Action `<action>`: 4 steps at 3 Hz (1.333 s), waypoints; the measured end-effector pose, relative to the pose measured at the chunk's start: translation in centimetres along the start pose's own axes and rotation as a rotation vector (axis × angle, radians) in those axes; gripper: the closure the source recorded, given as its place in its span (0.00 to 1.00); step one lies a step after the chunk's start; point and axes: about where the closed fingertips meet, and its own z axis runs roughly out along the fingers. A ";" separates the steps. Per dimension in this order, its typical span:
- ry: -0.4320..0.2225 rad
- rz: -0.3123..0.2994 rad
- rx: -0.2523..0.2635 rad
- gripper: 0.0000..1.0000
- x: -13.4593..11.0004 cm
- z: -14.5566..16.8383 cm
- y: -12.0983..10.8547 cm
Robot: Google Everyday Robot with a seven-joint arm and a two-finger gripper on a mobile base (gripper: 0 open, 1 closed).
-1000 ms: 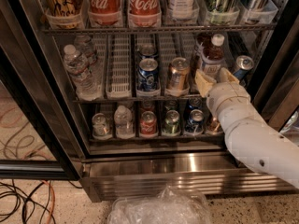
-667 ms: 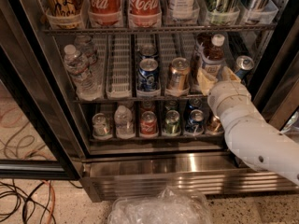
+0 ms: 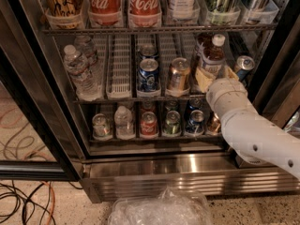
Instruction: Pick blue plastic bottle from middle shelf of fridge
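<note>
The blue plastic bottle (image 3: pixel 213 55), with white cap, amber neck and pale label, stands at the right of the middle shelf (image 3: pixel 121 74) of the fridge (image 3: pixel 164 172). My gripper (image 3: pixel 216 77) reaches in from the lower right on a white arm. Its tan fingers (image 3: pixel 202 80) stand open around the bottle's lower part. The bottle stands upright on the shelf, and its base is hidden behind the gripper.
On the middle shelf stand clear water bottles (image 3: pixel 80 69) at the left, a blue can (image 3: pixel 149 75), a gold can (image 3: pixel 179 75) and a can (image 3: pixel 243 65) right of the bottle. Cans (image 3: pixel 149 123) fill the shelf below, cola and other drink cans the one above. Crumpled plastic (image 3: pixel 159 211) and cables (image 3: pixel 23 196) lie on the floor.
</note>
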 end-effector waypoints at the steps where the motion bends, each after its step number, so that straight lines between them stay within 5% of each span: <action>1: 0.007 0.005 0.003 0.37 0.4 1.2 0.0; 2: 0.017 0.008 0.006 0.38 0.6 2.1 0.1; 4: 0.022 0.006 0.011 0.80 0.8 2.7 0.6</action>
